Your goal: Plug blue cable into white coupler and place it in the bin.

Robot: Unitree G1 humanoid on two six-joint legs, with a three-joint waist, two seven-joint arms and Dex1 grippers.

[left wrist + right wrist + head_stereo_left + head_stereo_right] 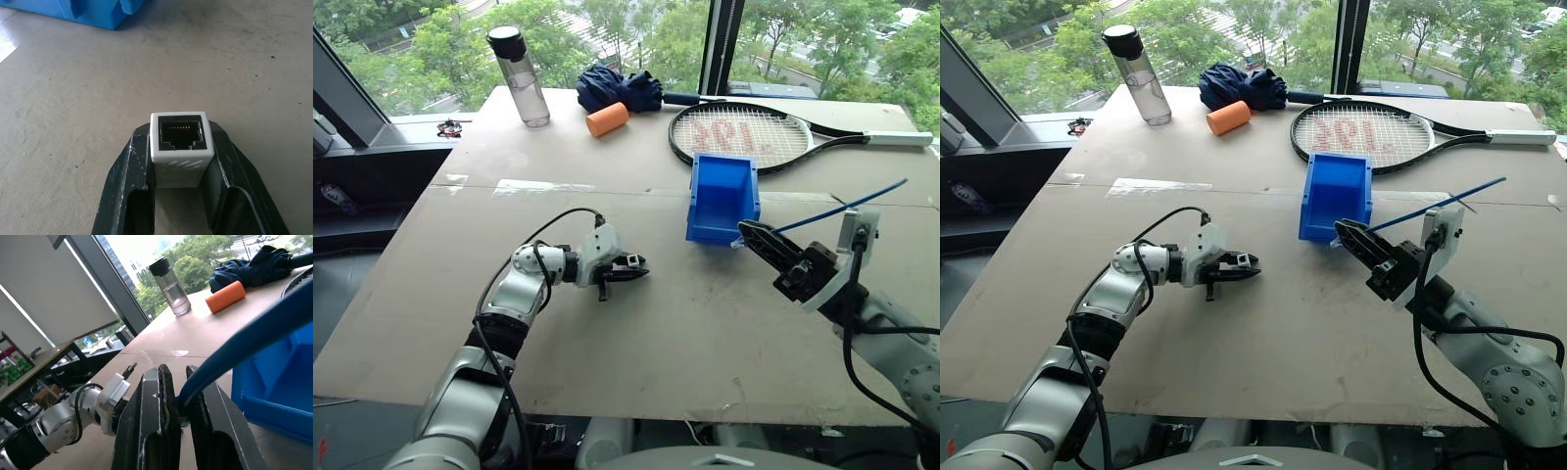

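Note:
My left gripper [631, 267] rests low over the table's middle, pointing toward the right, shut on the white coupler [182, 160]. The coupler's dark socket faces up and back toward my left wrist camera. My right gripper [750, 234] hovers just right of the bin [722, 199], shut on the blue cable [842, 207]. The cable runs up and to the right from the fingers [151, 421], and its plug end is hidden at the fingertips. The bright-blue bin stands past the table's middle with nothing visible inside. The two grippers point toward each other, well apart.
At the back of the table are a clear water bottle [521, 76], an orange cylinder [607, 118], a dark-blue cloth bundle [619, 88] and a tennis racket [744, 135]. A small dark object [450, 126] lies at the far left edge.

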